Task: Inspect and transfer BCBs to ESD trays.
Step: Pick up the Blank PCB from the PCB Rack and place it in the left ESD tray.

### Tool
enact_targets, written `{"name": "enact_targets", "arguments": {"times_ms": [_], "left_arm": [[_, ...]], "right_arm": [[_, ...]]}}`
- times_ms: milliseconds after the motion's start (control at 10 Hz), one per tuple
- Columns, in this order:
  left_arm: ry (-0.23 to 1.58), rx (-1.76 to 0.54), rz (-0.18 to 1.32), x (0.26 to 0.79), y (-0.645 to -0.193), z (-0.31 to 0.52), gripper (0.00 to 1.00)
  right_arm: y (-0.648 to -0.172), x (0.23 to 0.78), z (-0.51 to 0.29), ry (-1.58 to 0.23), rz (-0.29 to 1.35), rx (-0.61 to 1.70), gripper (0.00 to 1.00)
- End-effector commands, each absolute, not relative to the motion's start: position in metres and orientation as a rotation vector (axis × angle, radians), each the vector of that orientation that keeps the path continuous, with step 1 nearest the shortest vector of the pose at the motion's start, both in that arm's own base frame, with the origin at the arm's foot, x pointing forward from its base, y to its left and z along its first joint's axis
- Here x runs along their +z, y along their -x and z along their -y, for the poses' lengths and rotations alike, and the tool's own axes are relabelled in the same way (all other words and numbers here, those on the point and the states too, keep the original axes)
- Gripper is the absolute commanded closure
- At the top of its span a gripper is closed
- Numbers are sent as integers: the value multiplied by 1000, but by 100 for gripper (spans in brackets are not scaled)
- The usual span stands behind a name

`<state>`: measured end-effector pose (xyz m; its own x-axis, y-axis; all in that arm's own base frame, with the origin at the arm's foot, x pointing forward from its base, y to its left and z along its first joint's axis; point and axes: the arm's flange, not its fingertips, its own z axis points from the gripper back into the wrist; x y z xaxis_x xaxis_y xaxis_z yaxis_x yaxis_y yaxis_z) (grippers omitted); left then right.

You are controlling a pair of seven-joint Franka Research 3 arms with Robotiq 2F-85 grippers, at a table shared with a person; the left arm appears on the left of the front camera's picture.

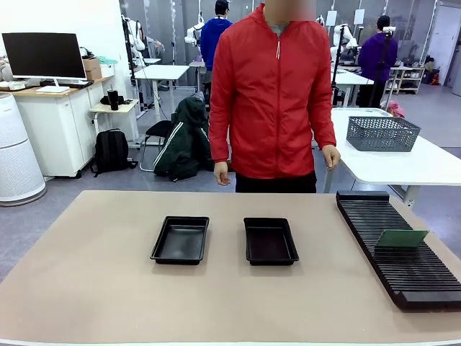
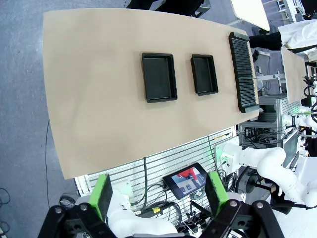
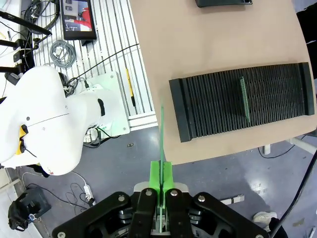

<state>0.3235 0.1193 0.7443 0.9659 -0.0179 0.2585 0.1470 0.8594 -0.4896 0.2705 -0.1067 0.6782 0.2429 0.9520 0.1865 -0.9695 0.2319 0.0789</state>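
The right claw [image 3: 161, 171] is pinched shut on a BCB [image 3: 161, 129], seen edge-on as a thin green line high over the near edge of the surface [image 3: 208, 59]. The left claw [image 2: 159, 194] hangs wide open and empty. A second BCB [image 1: 401, 238] stands in the slotted rack [image 1: 364, 216], at three o'clock from the two empty ESD trays [image 1: 180, 240]. To my eye the held board should be turned face-on for inspection, then lowered flat and centred into a tray, and released only once it is resting. Edge-on, its faces cannot be read, and how deep the pads grip is hidden.
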Motion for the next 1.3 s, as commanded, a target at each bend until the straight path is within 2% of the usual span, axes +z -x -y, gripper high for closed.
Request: {"name": "enact_targets", "arguments": {"times_ms": [0,300,500,900,1200], "left_arm": [[539,-87,252,744,-323,-119,0],[539,-87,252,744,-323,-119,0],[539,-87,252,744,-323,-119,0],[539,-87,252,744,-323,-119,0],[539,-87,252,744,-323,-119,0]], "right_arm": [[-271,678,108,-187,98,1313,97],[-270,678,107,-192,107,1324,97],[-287,686,96,-236,88,1178,97],[-304,701,23,-341,27,848,97],[-318,691,-60,-433,1,698,97]]}}
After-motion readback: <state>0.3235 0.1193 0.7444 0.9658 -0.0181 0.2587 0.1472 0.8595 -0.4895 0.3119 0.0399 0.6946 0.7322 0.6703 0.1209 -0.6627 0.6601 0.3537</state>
